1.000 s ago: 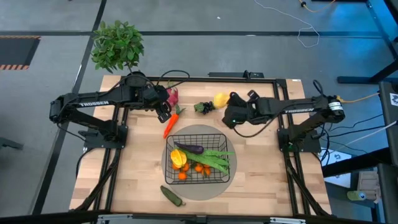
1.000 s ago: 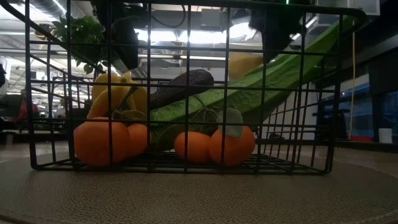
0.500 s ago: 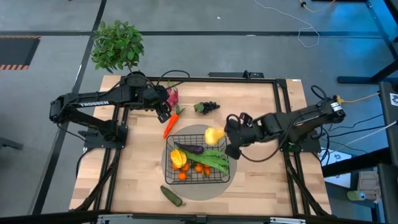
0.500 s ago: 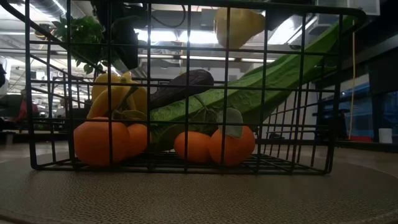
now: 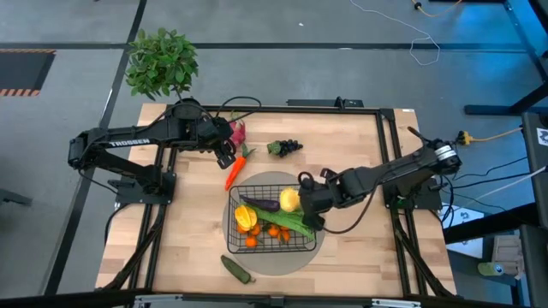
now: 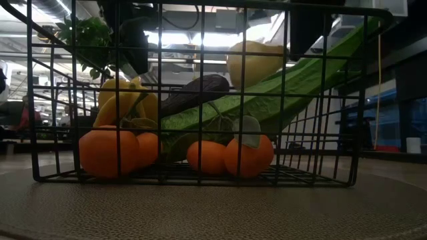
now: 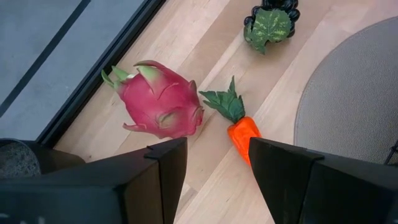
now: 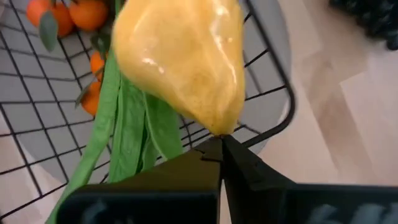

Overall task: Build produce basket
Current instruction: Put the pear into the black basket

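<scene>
Carried from the table's far side, the smooth, pear-shaped yellow lemon (image 5: 290, 200) now hangs above the black wire-grid basket (image 5: 306, 240), pinched by the right gripper (image 5: 301, 204), while the left gripper (image 5: 226, 159) waits spread above the carrot (image 5: 235, 168).

Dark fingers (image 8: 214, 163) pinch the tip of a glossy yellow lemon (image 8: 180, 59), holding it over the black wire-mesh basket (image 8: 273, 62), above long green beans (image 8: 127, 124) and small orange tangerines (image 8: 74, 14).
</scene>
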You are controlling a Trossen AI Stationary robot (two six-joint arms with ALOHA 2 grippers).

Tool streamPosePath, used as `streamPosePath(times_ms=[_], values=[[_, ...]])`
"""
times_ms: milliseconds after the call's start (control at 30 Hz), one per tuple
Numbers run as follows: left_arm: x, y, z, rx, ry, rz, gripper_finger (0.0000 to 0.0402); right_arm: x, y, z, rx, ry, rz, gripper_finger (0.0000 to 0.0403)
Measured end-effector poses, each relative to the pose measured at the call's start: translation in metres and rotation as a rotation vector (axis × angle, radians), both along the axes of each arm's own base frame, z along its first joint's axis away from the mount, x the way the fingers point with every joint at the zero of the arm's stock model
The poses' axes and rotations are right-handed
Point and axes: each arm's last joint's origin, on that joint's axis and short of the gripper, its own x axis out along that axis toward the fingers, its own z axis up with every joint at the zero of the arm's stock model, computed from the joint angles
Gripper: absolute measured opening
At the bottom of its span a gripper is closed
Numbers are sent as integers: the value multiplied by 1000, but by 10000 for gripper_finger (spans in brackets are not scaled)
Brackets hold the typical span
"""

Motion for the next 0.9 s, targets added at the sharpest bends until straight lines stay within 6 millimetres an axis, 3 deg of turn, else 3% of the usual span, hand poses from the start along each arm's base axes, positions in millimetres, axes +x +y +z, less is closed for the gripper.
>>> streamPosePath(times_ms=[333,567,900], values=[[0,0,0,0,-1,0,162,11,1,-20,-30,80,107,0],[0,0,0,0,-1,1,162,13,-2,-22,-37,86,97,15],[0,0,0,0,0,1,162,14,-4,-22,-6,114,214,129]])
